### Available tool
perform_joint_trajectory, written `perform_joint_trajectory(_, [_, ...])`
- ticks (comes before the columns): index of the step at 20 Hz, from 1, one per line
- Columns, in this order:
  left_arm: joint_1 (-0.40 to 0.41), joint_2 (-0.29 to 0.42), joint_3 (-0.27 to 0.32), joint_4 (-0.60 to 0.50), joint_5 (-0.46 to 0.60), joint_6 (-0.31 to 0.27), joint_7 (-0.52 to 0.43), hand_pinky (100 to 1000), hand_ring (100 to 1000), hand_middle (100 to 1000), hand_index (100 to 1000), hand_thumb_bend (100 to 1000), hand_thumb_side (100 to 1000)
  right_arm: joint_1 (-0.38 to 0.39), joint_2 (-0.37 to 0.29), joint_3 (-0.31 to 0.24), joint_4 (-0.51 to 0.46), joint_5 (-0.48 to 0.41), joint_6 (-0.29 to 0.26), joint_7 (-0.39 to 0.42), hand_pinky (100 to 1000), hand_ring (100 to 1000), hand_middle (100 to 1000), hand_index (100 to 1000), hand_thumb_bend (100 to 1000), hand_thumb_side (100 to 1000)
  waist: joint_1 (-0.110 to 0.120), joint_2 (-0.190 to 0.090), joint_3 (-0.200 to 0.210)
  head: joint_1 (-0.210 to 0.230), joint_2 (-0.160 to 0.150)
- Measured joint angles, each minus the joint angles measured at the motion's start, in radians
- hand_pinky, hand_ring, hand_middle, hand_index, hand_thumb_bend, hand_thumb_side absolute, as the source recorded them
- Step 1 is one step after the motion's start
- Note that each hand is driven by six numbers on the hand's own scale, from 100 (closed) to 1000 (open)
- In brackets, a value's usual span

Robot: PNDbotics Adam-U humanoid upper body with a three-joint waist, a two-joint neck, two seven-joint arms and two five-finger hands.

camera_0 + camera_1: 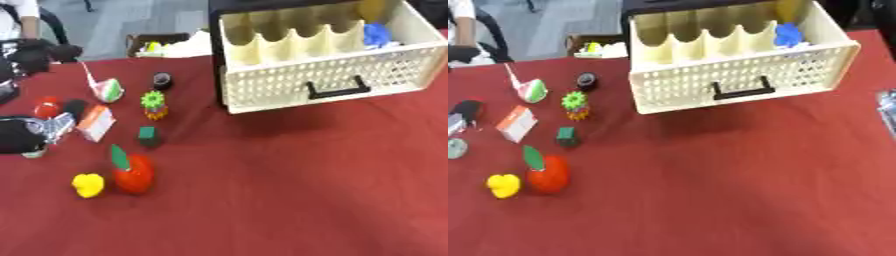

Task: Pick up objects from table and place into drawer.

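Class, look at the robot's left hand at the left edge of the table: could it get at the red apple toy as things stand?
Probably yes. The left hand sits at the table's left edge, and the red apple toy lies close by with bare cloth around it; only the yellow toy and the green cube stand beside it. Whether the hand already holds something cannot be told.

Head-mounted stereo pair, looking steeply down at red table point(289, 200) from near edge; both views share drawer point(737, 75) and toy cluster; right eye shifted slightly rightward
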Motion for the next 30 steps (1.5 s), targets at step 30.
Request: perform_joint_trajectory(30, [-0.111, -0.107, -0.201, 0.178, 0.018, -0.016, -0.227, 709, 774, 848, 1000, 643, 915, 0.005, 0.028, 0.006, 0.000, -0.006, 0.010, 0.034, 450, 466, 407, 773, 100, 448, 0.000, 0.004, -0.015, 0.027, -0.004])
